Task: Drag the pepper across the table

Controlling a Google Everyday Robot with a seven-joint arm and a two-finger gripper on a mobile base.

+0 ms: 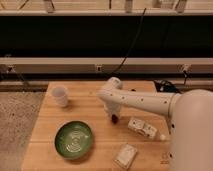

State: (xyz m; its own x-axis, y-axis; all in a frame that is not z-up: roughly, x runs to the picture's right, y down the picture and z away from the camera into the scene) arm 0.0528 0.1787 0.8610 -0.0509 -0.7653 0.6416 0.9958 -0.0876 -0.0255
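Lab-like test space: rails, cable, butcher-block table, pincer over it.
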